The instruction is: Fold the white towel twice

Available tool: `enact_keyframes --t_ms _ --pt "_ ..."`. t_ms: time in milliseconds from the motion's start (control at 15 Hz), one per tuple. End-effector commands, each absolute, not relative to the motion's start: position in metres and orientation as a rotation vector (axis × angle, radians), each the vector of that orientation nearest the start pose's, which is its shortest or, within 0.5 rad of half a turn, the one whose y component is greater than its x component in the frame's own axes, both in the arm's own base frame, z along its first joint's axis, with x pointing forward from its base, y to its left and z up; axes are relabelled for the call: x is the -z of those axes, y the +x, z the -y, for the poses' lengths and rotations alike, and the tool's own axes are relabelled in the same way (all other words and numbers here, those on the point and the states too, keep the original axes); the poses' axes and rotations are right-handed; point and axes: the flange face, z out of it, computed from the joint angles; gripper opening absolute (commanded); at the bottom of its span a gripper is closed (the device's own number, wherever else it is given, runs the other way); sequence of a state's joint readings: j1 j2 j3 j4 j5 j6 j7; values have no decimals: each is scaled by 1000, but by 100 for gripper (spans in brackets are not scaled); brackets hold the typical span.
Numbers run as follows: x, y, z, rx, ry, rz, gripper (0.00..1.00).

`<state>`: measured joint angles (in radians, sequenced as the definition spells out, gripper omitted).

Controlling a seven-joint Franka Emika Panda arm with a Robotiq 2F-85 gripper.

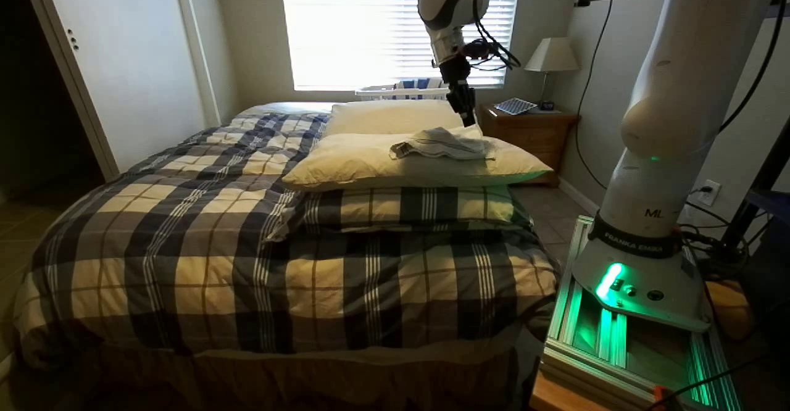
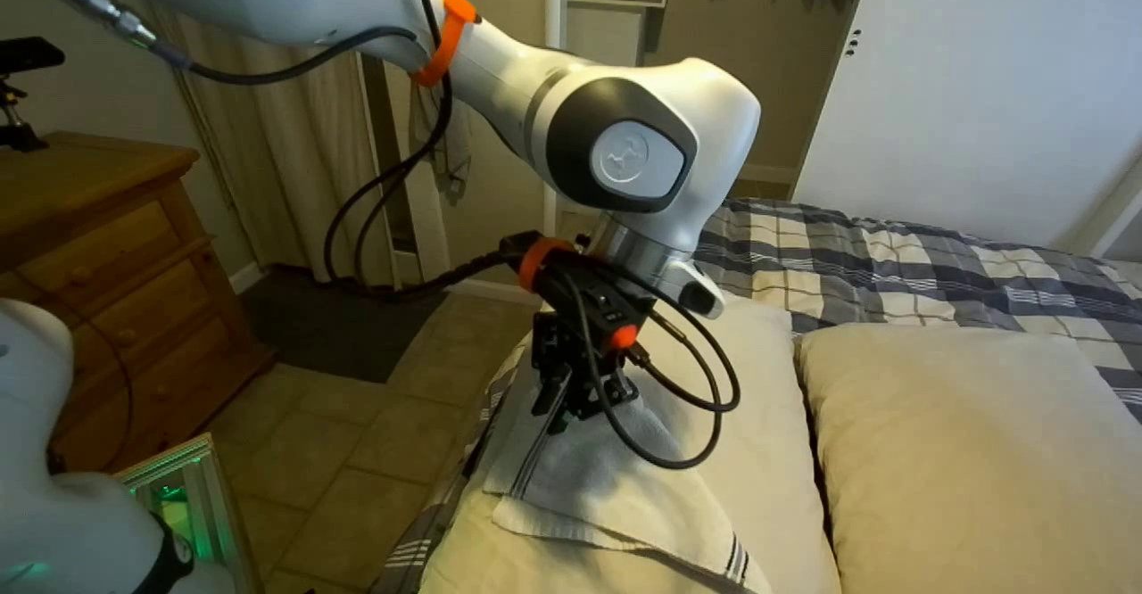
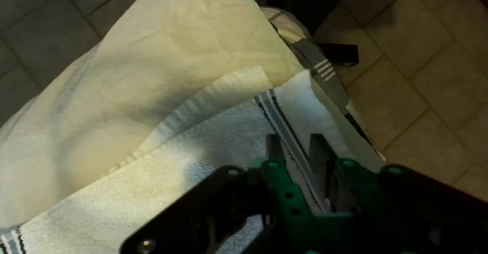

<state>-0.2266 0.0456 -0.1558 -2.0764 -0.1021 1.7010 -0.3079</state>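
Window (image 1: 352,28) beyond front pillow (image 1: 352,164); white towel (image 3: 152,185) atop that pillow; pincer (image 3: 296,141) spread over towel's striped end, near pillow edge; should nip towel alone, sparing pillow, then draw across low, slowly.

Daylight is flooding through window (image 1: 345,28) in an exterior view, bleaching most slats (image 1: 453,4); bed skirt (image 1: 308,377) is lying in shadow. Base light (image 1: 610,280) is glowing green, tinting a pillow tip (image 1: 537,168). Wrist view: gripper (image 3: 295,143) is appearing out of focus; towel (image 3: 190,162) is showing bright patch beside shadow.
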Motion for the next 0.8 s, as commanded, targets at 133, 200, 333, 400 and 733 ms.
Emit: enact_keyframes --t_ms 133,200,333,400,733 --pt "-387 459 193 -657 -3009 -49 71" --pt "-391 462 193 -615 -3010 -54 79" --pt "-398 472 189 -524 -3023 -63 93" --pt "-402 479 184 -481 -3032 -50 99" --pt "-418 525 134 -243 -3141 51 100"
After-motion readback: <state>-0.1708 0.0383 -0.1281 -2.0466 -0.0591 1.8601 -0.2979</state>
